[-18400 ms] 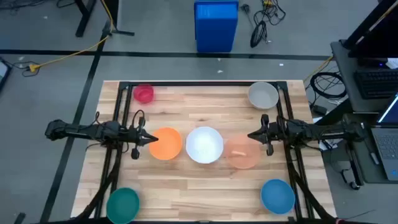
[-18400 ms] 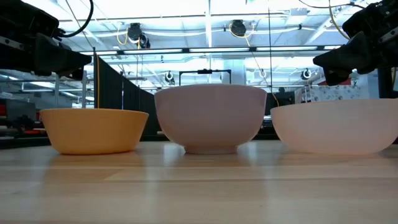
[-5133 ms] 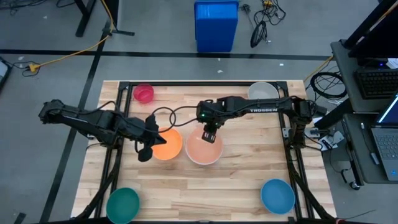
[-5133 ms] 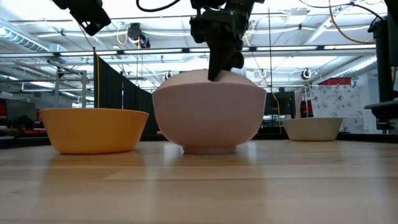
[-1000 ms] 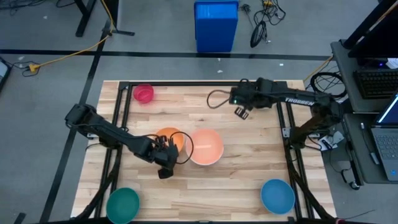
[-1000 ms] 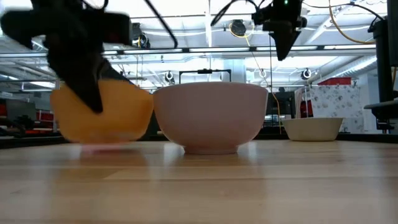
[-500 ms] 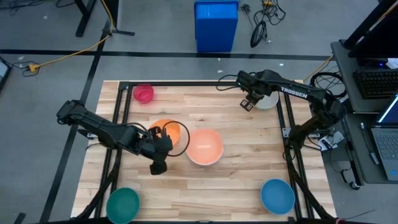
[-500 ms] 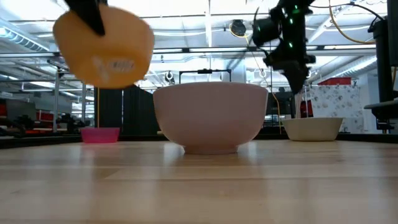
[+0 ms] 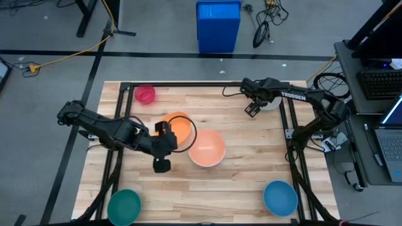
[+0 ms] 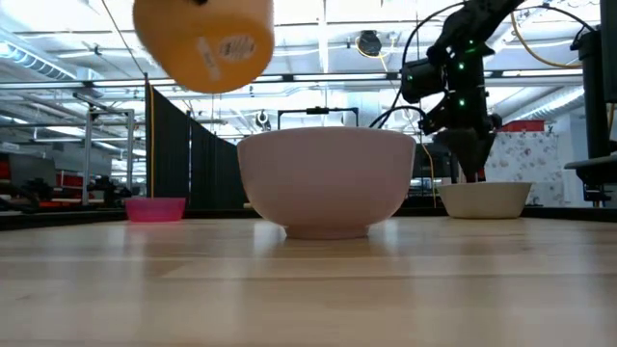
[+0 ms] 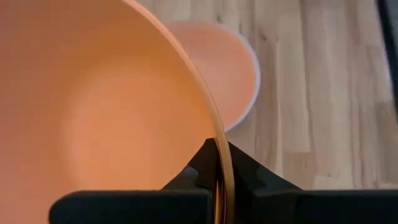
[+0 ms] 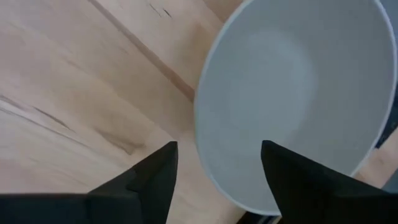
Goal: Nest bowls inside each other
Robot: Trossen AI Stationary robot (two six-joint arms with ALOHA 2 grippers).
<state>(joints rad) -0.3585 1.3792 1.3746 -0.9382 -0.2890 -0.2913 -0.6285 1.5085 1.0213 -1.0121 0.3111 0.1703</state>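
My left gripper [image 9: 168, 130] is shut on the orange bowl [image 9: 180, 125], which hangs high above the table [image 10: 204, 43], left of the stack. The pale peach bowl [image 9: 206, 146] sits inside the white bowl [image 10: 328, 183] at the table's middle. My right gripper [image 12: 217, 177] is open at the far right, pointing down over the grey bowl [image 12: 292, 93]. Its fingers stand either side of that bowl's left rim without touching. The grey bowl rests on its base [image 10: 484, 200]. My left gripper pinches the orange bowl's rim [image 11: 219, 155], one finger inside the bowl and one outside. The fingers come slanting down from the table's left. The bowl is lifted clear of the table and tilted, its labelled underside [image 10: 217, 48] toward the near edge.
A small magenta bowl [image 9: 145, 94] stands at the far left. A teal green bowl [image 9: 124, 205] sits at the near left corner, a blue bowl [image 9: 279, 197] at the near right. A tall blue bin [image 9: 218, 25] stands on the floor beyond the table.
My left gripper has risen with the orange bowl, lifting it off the table to well above the white bowl's rim, and the bowl has tipped. My right gripper has gone toward the table's far edge and down, to the grey bowl.
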